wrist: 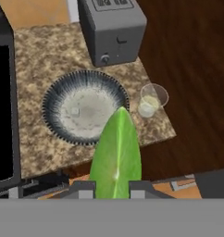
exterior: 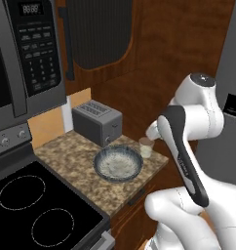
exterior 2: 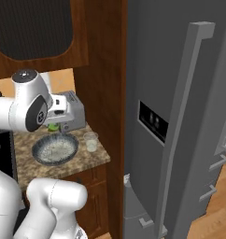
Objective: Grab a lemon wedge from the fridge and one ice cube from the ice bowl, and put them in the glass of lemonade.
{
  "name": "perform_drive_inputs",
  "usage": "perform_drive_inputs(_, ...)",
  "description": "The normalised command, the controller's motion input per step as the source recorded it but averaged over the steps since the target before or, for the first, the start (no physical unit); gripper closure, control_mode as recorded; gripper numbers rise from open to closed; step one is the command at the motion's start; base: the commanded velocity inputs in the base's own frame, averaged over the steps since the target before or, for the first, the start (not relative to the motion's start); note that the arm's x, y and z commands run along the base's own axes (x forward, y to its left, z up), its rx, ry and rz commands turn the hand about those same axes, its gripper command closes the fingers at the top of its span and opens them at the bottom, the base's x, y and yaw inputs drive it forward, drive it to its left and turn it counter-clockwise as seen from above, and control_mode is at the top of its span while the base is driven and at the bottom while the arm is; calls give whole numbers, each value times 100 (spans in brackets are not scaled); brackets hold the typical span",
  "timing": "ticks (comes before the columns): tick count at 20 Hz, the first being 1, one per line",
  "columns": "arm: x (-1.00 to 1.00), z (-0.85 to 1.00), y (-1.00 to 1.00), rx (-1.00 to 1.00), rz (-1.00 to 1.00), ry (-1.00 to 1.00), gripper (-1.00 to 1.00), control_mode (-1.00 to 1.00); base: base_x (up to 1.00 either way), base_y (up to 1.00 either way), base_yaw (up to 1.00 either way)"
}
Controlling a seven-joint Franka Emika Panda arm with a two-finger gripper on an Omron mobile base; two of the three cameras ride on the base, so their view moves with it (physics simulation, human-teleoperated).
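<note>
In the left base view, your arm (exterior: 188, 141) hangs over the counter (exterior: 71, 156), with the glass of lemonade (exterior: 146, 147) beside the ice bowl (exterior: 118, 163). In the right base view, green shows under the hand, left of the glass (exterior 2: 91, 141). In the hand view, the fingers (wrist: 111, 190) are clamped on the lemon wedge (wrist: 116, 155); the glass sits ahead and right, so centre over its rim before releasing.

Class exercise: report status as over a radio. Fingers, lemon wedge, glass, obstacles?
Fingers shut on green wedge, above counter. Glass of lemonade upright beside ice bowl. Toaster behind bowl, not blocking.
</note>
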Motion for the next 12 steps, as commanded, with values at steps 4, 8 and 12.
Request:
perform_drive_inputs(4,-7,-2,0,-28,15,14,100,-100,0,0,0)
perform_drive_inputs(8,-30,0,-11,-36,22,4,100,-100,0,0,0)
perform_drive_inputs(12,-56,0,-28,-41,44,0,100,-100,0,0,0)
